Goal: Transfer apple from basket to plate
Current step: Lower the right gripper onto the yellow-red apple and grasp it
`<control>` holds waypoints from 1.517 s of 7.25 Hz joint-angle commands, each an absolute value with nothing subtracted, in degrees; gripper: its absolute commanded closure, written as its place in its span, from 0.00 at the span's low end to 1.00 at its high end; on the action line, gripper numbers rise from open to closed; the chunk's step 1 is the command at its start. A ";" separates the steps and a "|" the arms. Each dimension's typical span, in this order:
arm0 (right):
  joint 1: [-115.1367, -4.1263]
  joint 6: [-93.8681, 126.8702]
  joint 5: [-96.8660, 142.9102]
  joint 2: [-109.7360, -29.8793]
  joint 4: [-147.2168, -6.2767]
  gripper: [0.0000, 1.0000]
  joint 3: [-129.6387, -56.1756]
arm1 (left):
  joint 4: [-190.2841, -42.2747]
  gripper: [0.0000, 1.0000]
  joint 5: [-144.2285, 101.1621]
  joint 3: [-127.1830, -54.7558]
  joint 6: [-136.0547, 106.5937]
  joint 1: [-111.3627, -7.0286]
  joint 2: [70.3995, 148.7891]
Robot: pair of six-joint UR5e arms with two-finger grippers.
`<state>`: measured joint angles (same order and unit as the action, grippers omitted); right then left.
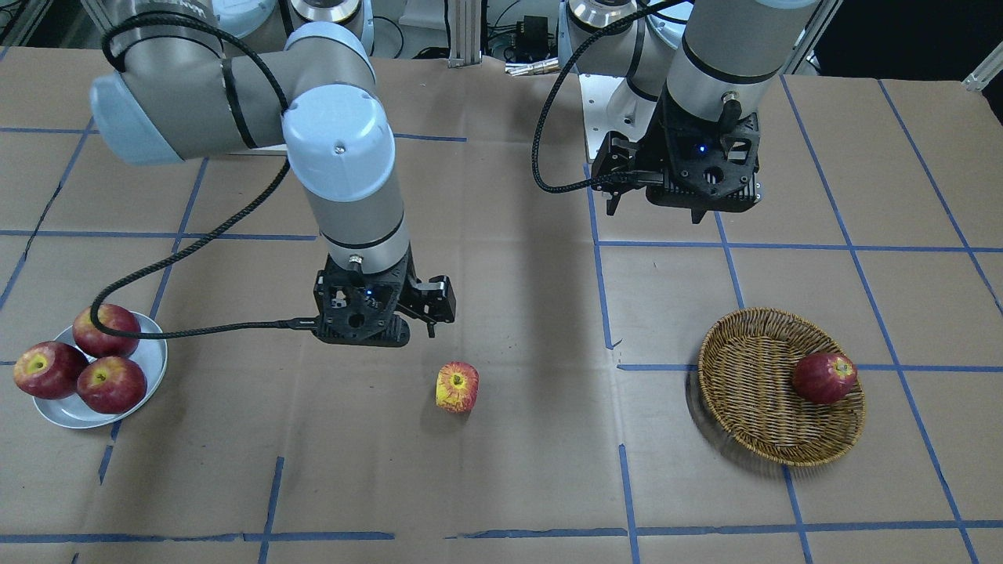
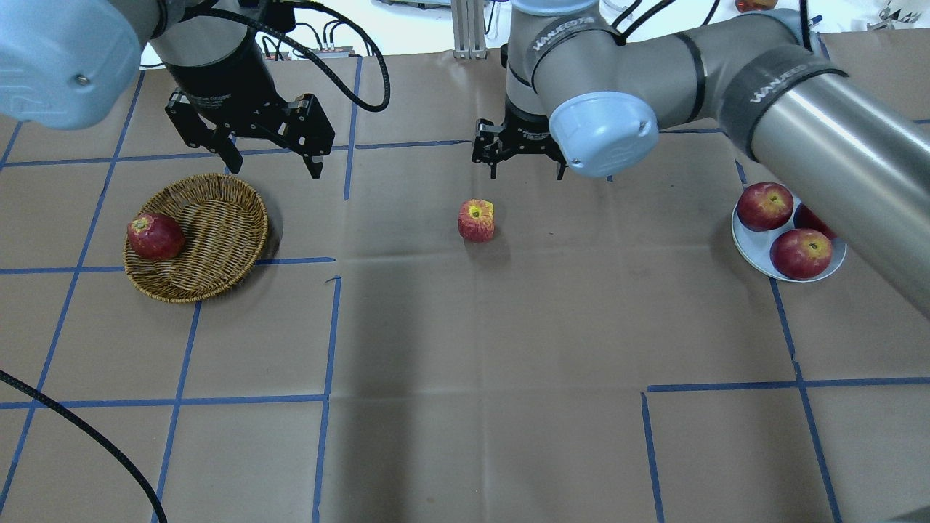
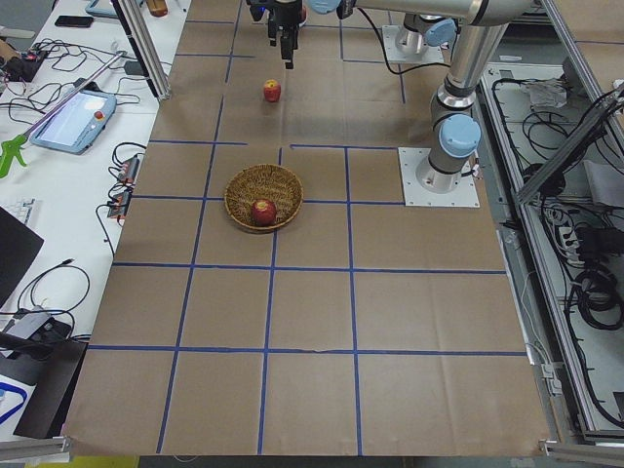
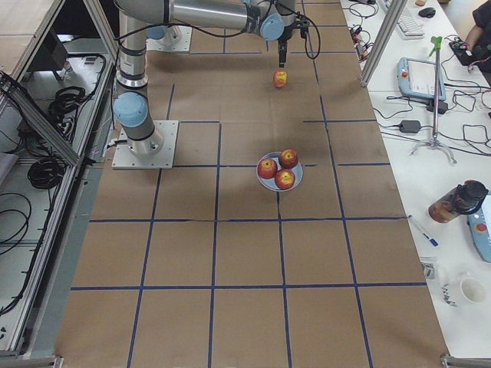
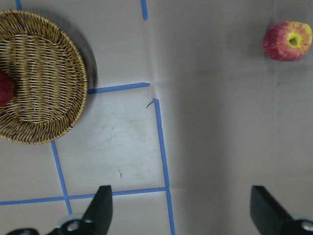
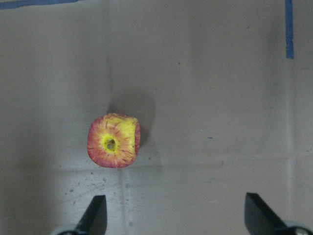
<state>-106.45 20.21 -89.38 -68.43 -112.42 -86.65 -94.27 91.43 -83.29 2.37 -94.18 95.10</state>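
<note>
**Apple waits mid-bench, short of a crowded plate**

On the brown paper-covered bench (image 2: pixel 465 407), the round tan wicker basket (image 2: pixel 218 232) holds only an evenly dark red apple (image 2: pixel 155 236). The small pale grey-white plate (image 2: pixel 753 245) carries three red apples (image 2: pixel 799 253). The left end effector (image 2: pixel 276 165) hangs spread wide and empty near the basket. The right end effector (image 2: pixel 526 171), also wide and empty, hovers near the red apple with the broad yellow patch (image 2: pixel 476 220). It stands alone between basket and plate, stem hollow up. In the wrist view it sits off-centre, so the right arm should centre first, descend, grip its sides and aim for the plate's little bare space.
</note>
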 commanded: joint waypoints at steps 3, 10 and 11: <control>-111.18 24.35 -89.56 -59.07 -123.57 0.00 -86.92 | -92.90 0.01 91.49 -82.36 2.37 -94.13 95.89; -111.27 23.47 -92.11 -53.96 -130.96 0.48 -89.48 | -92.99 0.01 91.58 -83.32 2.37 -94.22 95.27; -110.83 23.38 -92.11 -54.75 -130.96 0.55 -89.21 | -92.90 0.01 91.58 -83.23 2.37 -94.22 95.36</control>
